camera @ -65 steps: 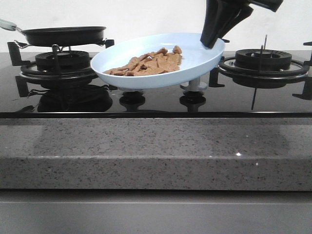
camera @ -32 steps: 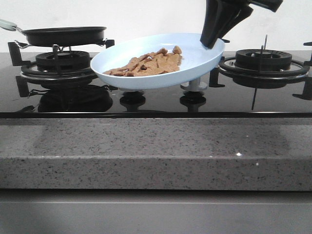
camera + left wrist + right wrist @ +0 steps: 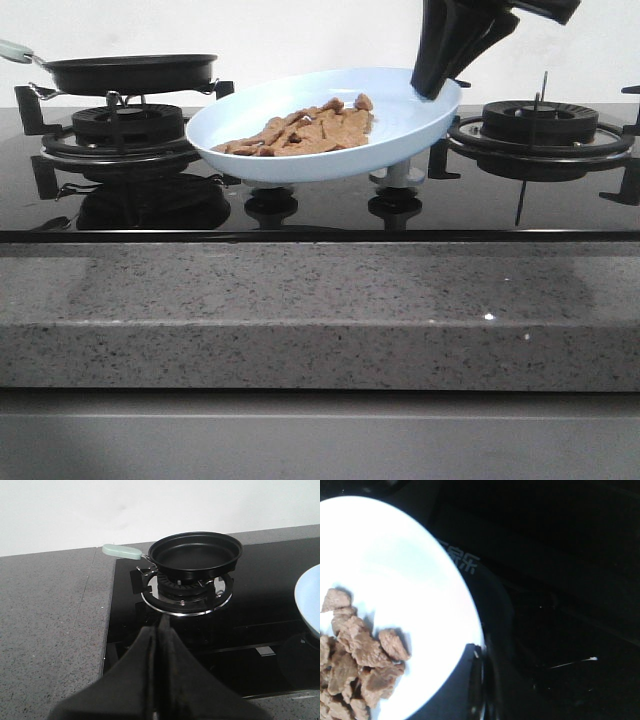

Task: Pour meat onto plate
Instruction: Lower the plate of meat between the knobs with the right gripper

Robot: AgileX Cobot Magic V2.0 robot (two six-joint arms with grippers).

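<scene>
- Plainly, the meat (image 3: 300, 132) already lies on the plate (image 3: 400, 135), and the right claw (image 3: 436, 88) pinches the plate's rim on the right side and holds it tilted above the black stove top (image 3: 560, 205), its left edge lower.
- The step in hand looks like setting the loaded plate down, so the good way is to level it first; the strips sit toward the low side and could slide over the rim if the tilt grows.
- Lower it slowly onto the bare glass between the burners, keep clear of the knobs (image 3: 272, 200) beneath it, and let go only once the base rests flat.
- The left claw (image 3: 159, 645) is pressed together on nothing and hangs near the front of the stove, apart from the frying pan (image 3: 196, 555).
- The left wrist view shows the pan is empty and sits on the left burner (image 3: 185, 592), its pale handle (image 3: 122, 552) pointing away over the grey surface (image 3: 50, 610); the front view gives only the pan's side.
- The right wrist view shows the chunks close up and the rim held in the claw, but nothing of the plate's height.
- Only the front view shows the tilt and the gap beneath the plate.
</scene>
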